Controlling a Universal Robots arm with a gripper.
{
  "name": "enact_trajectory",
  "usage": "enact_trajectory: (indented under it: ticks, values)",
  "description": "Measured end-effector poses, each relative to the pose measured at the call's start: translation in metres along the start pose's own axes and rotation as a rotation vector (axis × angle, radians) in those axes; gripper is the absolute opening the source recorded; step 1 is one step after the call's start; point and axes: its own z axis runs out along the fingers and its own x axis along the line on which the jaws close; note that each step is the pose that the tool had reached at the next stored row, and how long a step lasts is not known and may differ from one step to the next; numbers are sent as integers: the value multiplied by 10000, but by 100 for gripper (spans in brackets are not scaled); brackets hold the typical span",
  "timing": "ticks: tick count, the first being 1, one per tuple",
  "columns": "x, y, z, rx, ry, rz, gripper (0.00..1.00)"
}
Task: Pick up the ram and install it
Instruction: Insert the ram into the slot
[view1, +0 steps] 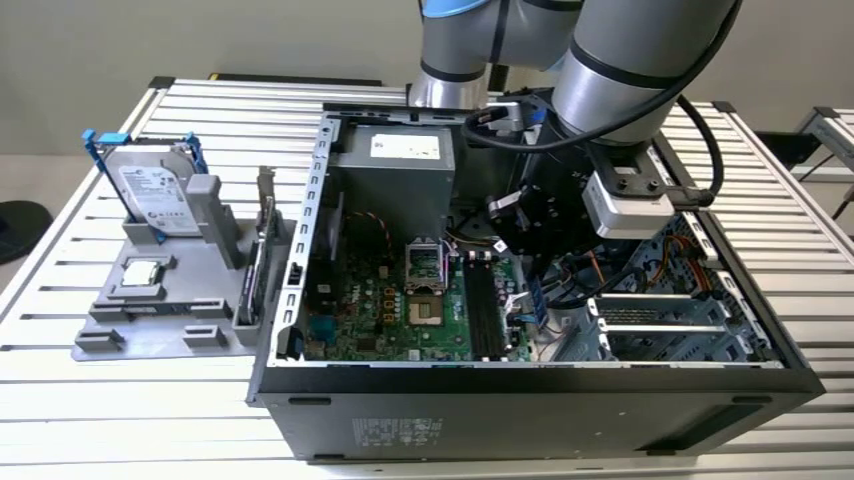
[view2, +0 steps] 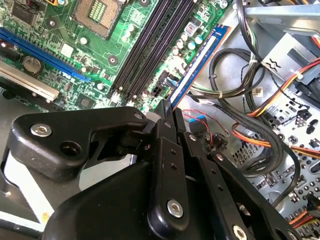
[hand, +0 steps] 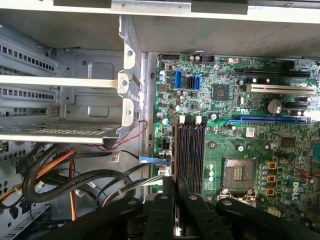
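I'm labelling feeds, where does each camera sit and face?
Exterior view: off the arm, above the open case, looking down into it; the arm shows.
First wrist view: on the wrist, looking past the gripper at the motherboard.
Second wrist view: on the wrist, gripper shut on the ram.
Both wrist views share the memory slots.

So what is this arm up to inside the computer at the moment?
The robot arm's gripper is down inside the open computer case, shut on the ram, a thin bluish stick. It holds the stick edge-on beside the long black memory slots on the green motherboard. Whether the stick is seated cannot be told.
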Motion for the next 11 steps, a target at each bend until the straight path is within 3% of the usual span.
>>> enact_trajectory:
  ticks: [6, 11]
  values:
    - [0, 0, 5, 0, 0, 0, 0]
    - [1, -1, 55, 3, -1, 94, 0]
